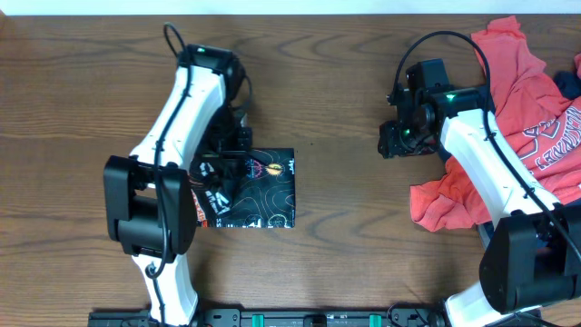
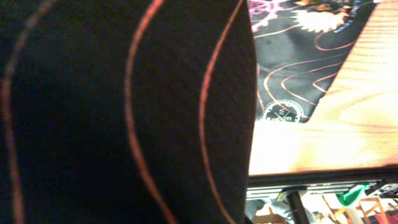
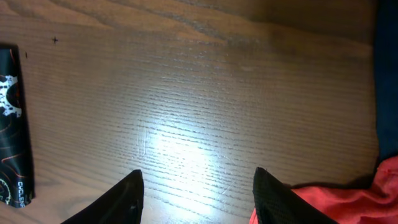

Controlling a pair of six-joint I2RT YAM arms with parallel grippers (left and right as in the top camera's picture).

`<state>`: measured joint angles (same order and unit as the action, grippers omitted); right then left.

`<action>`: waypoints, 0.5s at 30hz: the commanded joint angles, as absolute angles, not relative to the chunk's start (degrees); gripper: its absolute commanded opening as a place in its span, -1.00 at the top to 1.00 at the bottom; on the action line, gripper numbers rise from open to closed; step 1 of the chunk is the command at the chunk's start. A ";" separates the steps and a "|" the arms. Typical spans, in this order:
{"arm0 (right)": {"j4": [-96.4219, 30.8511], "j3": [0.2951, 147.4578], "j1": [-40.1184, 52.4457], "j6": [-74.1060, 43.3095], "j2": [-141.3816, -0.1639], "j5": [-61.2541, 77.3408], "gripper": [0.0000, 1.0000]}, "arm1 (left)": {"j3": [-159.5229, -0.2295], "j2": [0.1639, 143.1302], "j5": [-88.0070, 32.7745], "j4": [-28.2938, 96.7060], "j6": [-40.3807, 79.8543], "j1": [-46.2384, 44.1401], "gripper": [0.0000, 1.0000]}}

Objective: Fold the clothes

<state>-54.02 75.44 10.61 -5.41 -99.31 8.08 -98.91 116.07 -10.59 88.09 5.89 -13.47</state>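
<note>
The black jersey [image 1: 259, 189] lies folded into a small rectangle on the table's left half. My left gripper [image 1: 227, 168] is raised over its left part. In the left wrist view the jersey's black fabric with orange lines [image 2: 124, 112] fills most of the frame and hides the fingers. My right gripper [image 3: 196, 186] is open and empty, low over bare wood; it also shows in the overhead view [image 1: 395, 141]. The red tee [image 1: 508, 136] lies crumpled at the right, just beside the right finger [image 3: 348, 199]. A navy garment [image 1: 572, 82] shows at the far right edge [image 3: 387, 74].
The wooden table [image 1: 336, 91] is bare between the two arms. The jersey's right edge shows at the left of the right wrist view [image 3: 12, 124]. The table's front edge and a rail [image 1: 318, 318] run along the bottom.
</note>
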 commanded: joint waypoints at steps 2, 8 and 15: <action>-54.28 76.07 10.46 -5.67 -99.33 7.92 -0.09 | -98.37 116.03 -11.20 88.18 8.54 -14.96 0.83; -54.26 76.07 10.46 -5.67 -99.33 7.92 -0.10 | -98.02 116.03 -11.18 88.40 8.54 -17.54 0.82; -54.26 76.07 10.46 -5.67 -99.33 7.92 -0.10 | -94.32 116.05 -11.16 87.33 8.54 -19.53 0.81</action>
